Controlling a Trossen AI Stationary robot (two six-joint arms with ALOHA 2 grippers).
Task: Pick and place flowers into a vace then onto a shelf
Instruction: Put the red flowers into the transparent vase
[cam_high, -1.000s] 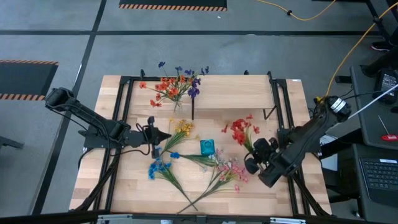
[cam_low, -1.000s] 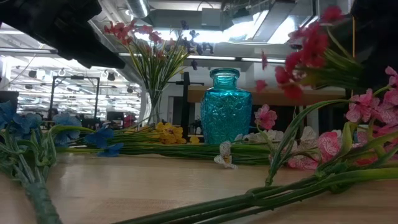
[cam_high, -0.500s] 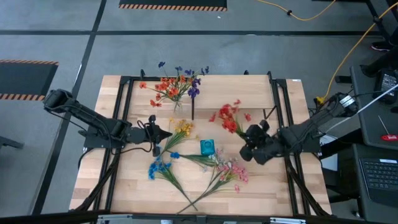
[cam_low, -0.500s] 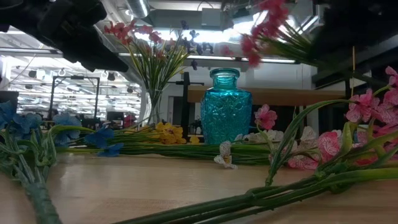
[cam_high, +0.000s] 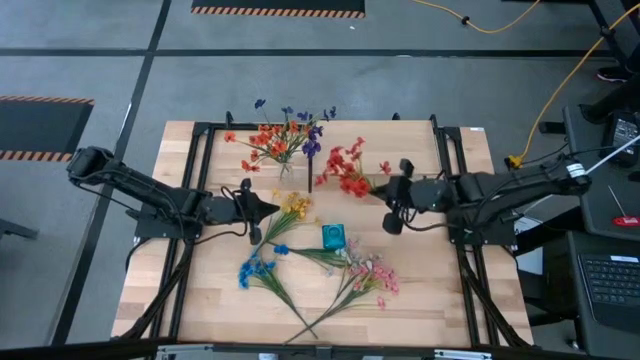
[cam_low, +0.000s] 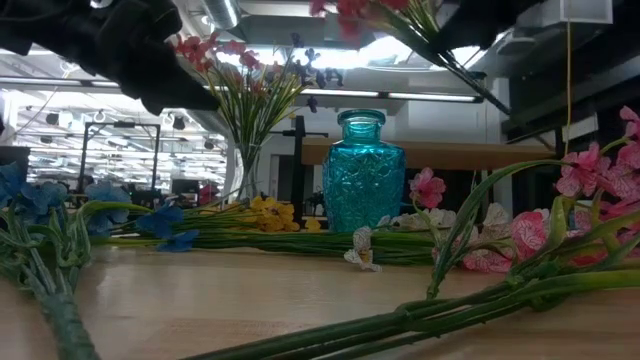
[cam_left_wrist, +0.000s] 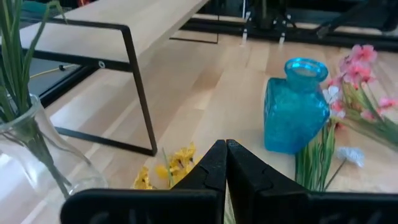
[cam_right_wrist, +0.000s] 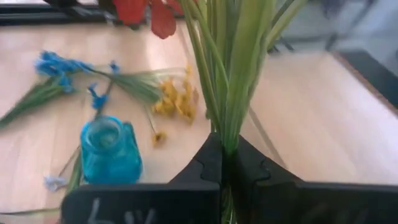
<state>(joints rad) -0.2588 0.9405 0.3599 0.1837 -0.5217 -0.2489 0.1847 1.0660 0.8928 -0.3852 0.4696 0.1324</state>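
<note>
Above the table's middle, the right tool (cam_high: 388, 190) pinches the red flowers (cam_high: 346, 168) low on their stalks: light, floppy, top-heavy. At nine o'clock, the left tool (cam_high: 262, 207) hovers, fingers together.

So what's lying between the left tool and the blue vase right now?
In the left wrist view, the yellow flowers lie just ahead of the shut left tool; beyond them is bare tabletop up to the blue vase.

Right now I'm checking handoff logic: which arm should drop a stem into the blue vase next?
Left, after a handoff. The right gripper is shut on the red flowers, held near the blue vase. The left gripper holds nothing.
</note>
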